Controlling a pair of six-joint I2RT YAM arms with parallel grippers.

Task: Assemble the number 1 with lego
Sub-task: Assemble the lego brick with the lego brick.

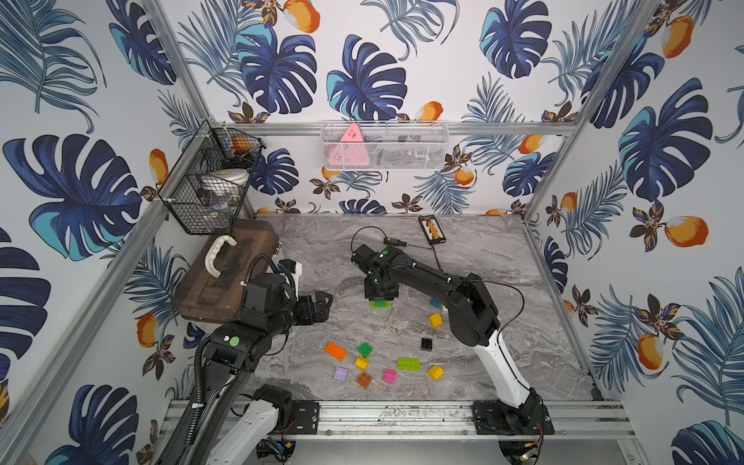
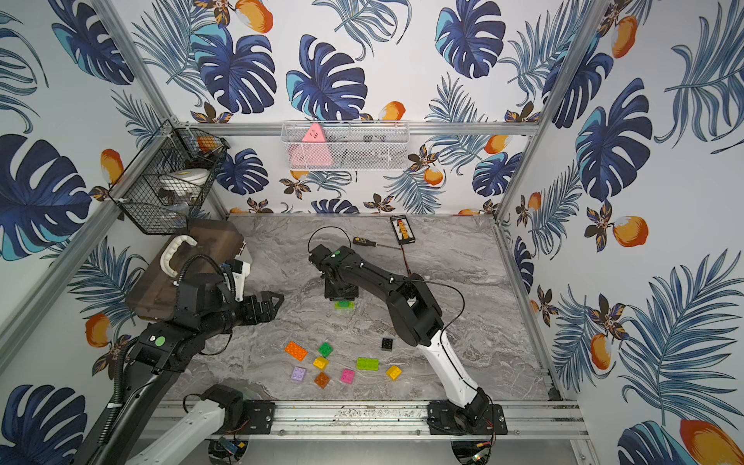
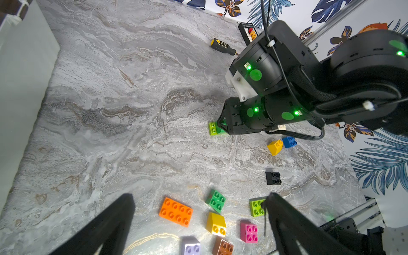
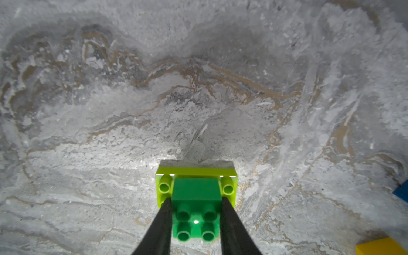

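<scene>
Right gripper (image 4: pixel 196 201) clamps the dark-green brick (image 4: pixel 196 189), apparently pressed onto the lime brick (image 4: pixel 196 171) (flat on the table (image 4: pixel 88 110)); left gripper (image 3: pixel 201 196) hangs wide open near the orange brick (image 3: pixel 175 212).

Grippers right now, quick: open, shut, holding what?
Left gripper: open, holding nothing.
Right gripper: shut on the dark green square plastic brick, atop a lime green longer plastic brick.

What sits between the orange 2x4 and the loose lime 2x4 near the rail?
A green 2x2 brick and a yellow 2x2 brick lie between the orange 2x4 and the lime 2x4, seen in both top views.
</scene>
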